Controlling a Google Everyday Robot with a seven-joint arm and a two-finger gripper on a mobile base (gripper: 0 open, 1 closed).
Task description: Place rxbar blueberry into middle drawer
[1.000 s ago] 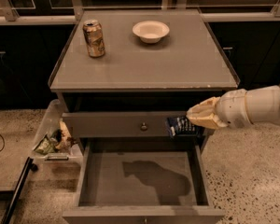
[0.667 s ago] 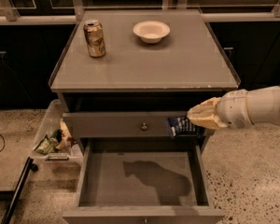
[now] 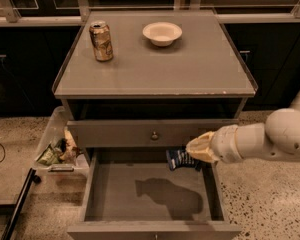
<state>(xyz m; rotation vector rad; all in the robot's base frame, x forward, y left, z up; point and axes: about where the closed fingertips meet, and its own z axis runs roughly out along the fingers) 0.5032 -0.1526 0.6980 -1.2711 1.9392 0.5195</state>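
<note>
The arm (image 3: 270, 139) is reaching in from the right, its far end running off the frame, and its pale wrist is sitting behind the claw (image 3: 194, 154), leaving the claw in plain view. The claw is clamping the bar (image 3: 177, 159) by its right end, which is lying hidden behind it, and the white print on the wrapper is proving too small to read. The bar is showing as a small, flat, dark blue packet, tilting slightly. It is hanging over the back right part of the open drawer (image 3: 90, 194), just below the upper drawer (image 3: 115, 132) with its round knob (image 3: 154, 134). The open drawer's front is being cut off at the bottom. On the counter (image 3: 190, 69), a can (image 3: 101, 41) and a bowl (image 3: 162, 33) are standing well apart.
</note>
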